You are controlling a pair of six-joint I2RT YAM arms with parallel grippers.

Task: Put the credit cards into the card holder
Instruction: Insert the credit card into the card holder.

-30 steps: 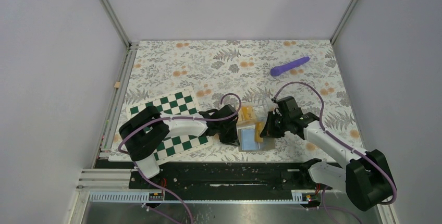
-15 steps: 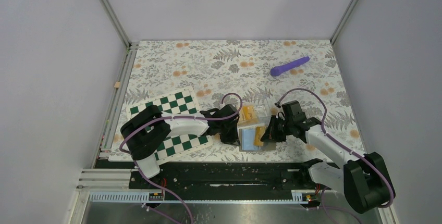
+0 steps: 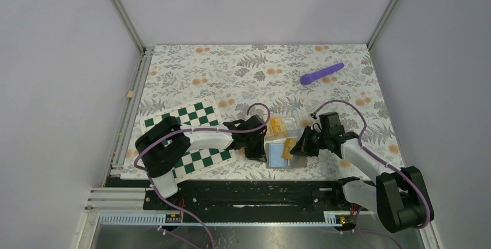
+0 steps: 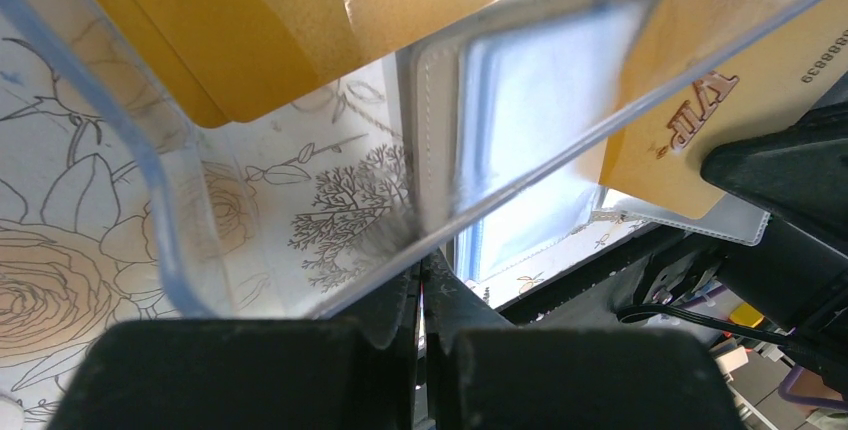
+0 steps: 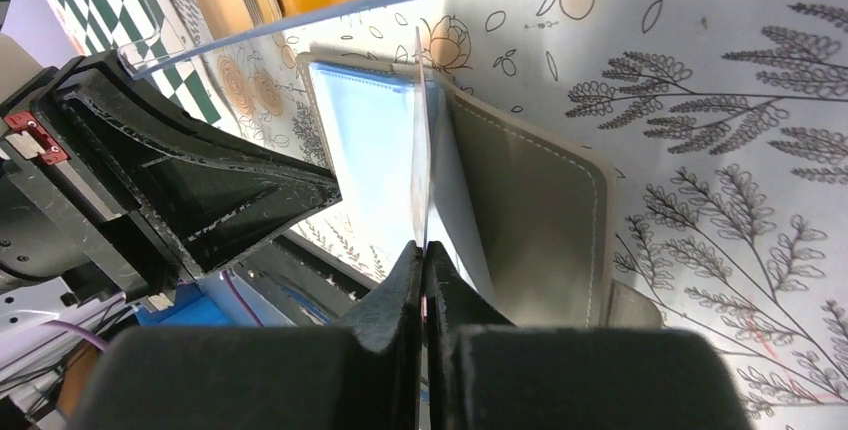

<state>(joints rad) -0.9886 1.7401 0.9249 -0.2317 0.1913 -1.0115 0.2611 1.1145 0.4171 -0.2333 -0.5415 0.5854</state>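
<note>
Near the desk [image 3: 347,69]'s front edge, the right arm has sunk lower than a second ago; the right claw [image 3: 297,147] grasps one credit card [image 3: 286,149] edge-on over the card holder [image 3: 274,159]; the left claw [image 4: 421,272] has clenched at the holder's left edge, and what it nips cannot be told; other credit cards [image 3: 277,126] sit in the clear box [image 3: 294,119] just behind.

I'm working in a robotics lab test cell: plain white panel walls [image 3: 58,87] set in aluminium frame posts [image 3: 120,10], a floral-print cloth [image 3: 243,69] over the tabletop, and my left arm [image 3: 202,139] and right arm [image 3: 365,159] bolted to a black mounting rail [image 3: 243,194] at the near edge.
</note>
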